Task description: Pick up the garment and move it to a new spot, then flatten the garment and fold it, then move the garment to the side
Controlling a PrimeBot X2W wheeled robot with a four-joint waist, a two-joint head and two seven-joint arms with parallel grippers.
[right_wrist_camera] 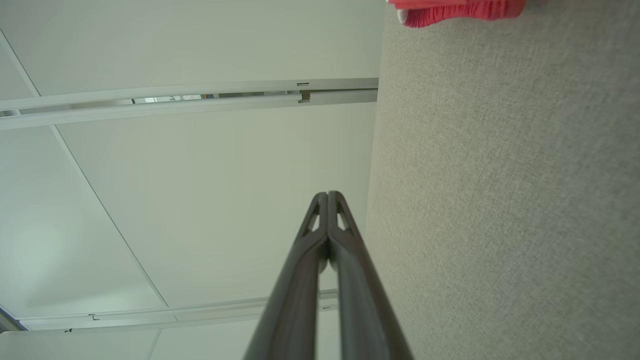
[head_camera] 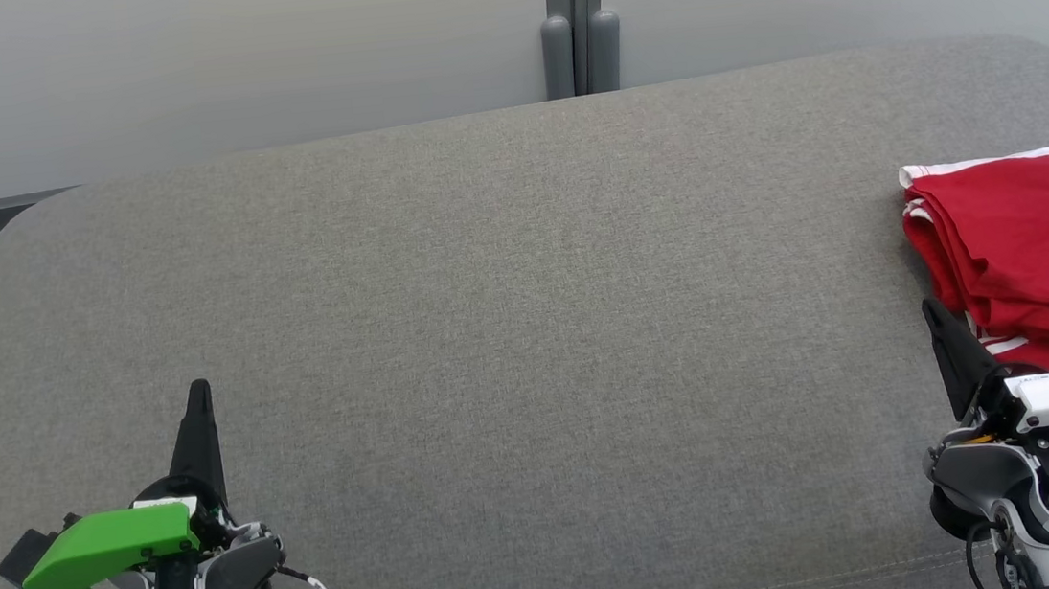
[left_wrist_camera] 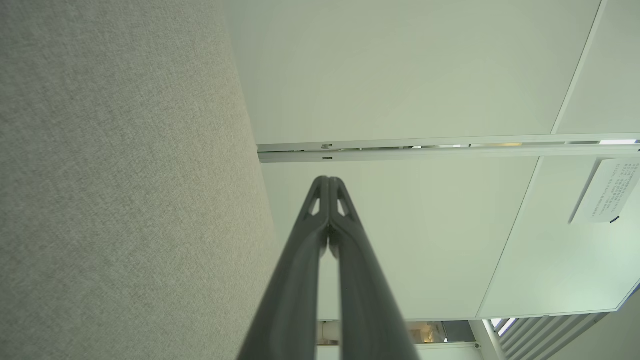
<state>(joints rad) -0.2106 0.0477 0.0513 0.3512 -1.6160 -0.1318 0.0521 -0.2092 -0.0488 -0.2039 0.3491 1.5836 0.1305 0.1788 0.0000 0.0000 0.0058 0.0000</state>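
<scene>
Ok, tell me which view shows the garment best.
Head view: the red garment lies loosely folded at the right edge of the cushion, partly cropped. Right wrist view catches a red sliver at its top edge; left wrist view faces cushion and wall.

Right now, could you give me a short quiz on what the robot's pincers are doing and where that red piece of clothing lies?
1. Where on the grey surface does the red garment lie?
A) at the robot's left edge
B) in the middle
C) at the robot's right edge

2. Fill in the missing word: the left pincer and the right pincer each have their two fingers pressed ____.

3. True or false: the left pincer is holding the garment.

Key: 1 C. 2 shut, with nothing between the fingers. 3 False: the garment lies on the surface, far across from the left pincer.
</scene>
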